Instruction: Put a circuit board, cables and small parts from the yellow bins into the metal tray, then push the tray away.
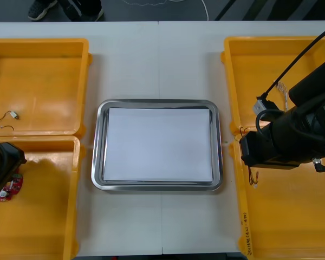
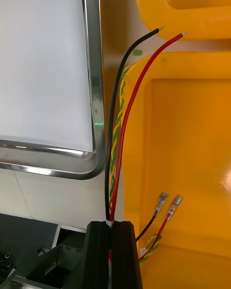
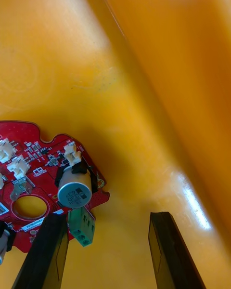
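R gripper [image 2: 111, 224], clamped on black, red & twisted cables [image 2: 120, 125] over the near-right yellow bin [image 1: 292, 216] edge, should lift dangling ends clear of the metal tray [image 1: 97, 146] rim, release mid-tray; L gripper [image 3: 107, 216] wide open beside circuit board [image 3: 33, 173], near-left bin [image 1: 43, 216].

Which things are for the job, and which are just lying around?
Job: round red circuit board by left gripper; black, red and twisted yellow-green cables in right gripper; shiny metal tray; yellow bins.
Lying around: thin white cord beyond light table.
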Motion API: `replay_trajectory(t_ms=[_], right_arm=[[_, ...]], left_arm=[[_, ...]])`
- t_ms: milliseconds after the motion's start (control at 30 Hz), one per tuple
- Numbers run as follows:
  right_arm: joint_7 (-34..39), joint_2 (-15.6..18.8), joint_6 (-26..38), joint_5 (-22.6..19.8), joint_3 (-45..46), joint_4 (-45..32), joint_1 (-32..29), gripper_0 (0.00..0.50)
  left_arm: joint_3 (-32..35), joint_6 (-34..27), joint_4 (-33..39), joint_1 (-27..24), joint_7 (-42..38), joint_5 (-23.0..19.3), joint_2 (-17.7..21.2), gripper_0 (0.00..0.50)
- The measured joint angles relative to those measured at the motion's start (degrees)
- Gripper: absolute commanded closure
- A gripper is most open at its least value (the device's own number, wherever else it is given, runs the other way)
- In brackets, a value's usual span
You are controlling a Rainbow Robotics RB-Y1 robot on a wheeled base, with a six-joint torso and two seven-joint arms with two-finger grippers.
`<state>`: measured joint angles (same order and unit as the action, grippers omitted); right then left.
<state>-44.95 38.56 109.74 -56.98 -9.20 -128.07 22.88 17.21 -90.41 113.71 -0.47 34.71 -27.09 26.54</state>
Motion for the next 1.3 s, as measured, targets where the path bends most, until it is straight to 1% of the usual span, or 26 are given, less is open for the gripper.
replay_trajectory(t_ms=[400, 467, 533, 633, 700, 733, 767, 800, 833, 867, 1300], right_arm=[[0.00, 0.00, 0.00, 0.00, 0.00, 0.00, 0.00, 0.500], [0.00, 0.00, 0.00, 0.00, 0.00, 0.00, 0.00, 0.500], [0.00, 0.00, 0.00, 0.00, 0.00, 0.00, 0.00, 0.500], [0.00, 0.00, 0.00, 0.00, 0.00, 0.00, 0.00, 0.500], [0.00, 0.00, 0.00, 0.00, 0.00, 0.00, 0.00, 0.500], [0.00, 0.00, 0.00, 0.00, 0.00, 0.00, 0.00, 0.500], [0.00, 0.00, 0.00, 0.00, 0.00, 0.00, 0.00, 0.500], [0.00, 0.00, 0.00, 0.00, 0.00, 0.00, 0.00, 0.500], [0.00, 0.00, 0.00, 0.00, 0.00, 0.00, 0.00, 0.500], [0.00, 0.00, 0.00, 0.00, 0.00, 0.00, 0.00, 0.500], [0.00, 0.02, 0.00, 0.00, 0.00, 0.01, 0.00, 0.500]], left_arm=[[-0.28, 0.00, -0.04, 0.66, 0.00, 0.00, 0.00, 0.033], [-0.43, 0.00, -0.04, 0.80, 0.00, 0.00, 0.00, 0.057], [-0.53, 0.00, -0.05, 0.91, 0.00, -0.01, -0.01, 0.108], [-0.54, 0.01, -0.06, 0.94, 0.02, -0.03, -0.01, 0.133], [-0.54, 0.01, -0.06, 0.96, 0.03, -0.04, -0.01, 0.210], [-0.54, 0.01, -0.06, 0.97, 0.03, -0.05, -0.01, 0.292], [-0.54, 0.01, -0.06, 1.01, 0.03, -0.05, -0.01, 0.350], [-0.54, 0.01, -0.06, 1.07, 0.03, -0.05, -0.01, 0.382], [-0.54, 0.01, -0.06, 1.15, 0.03, -0.06, -0.01, 0.468], [-0.54, 0.01, -0.06, 1.25, 0.03, -0.08, -0.01, 0.500], [-0.54, 0.08, 0.10, 1.39, 0.08, -0.34, -0.01, 0.500]])
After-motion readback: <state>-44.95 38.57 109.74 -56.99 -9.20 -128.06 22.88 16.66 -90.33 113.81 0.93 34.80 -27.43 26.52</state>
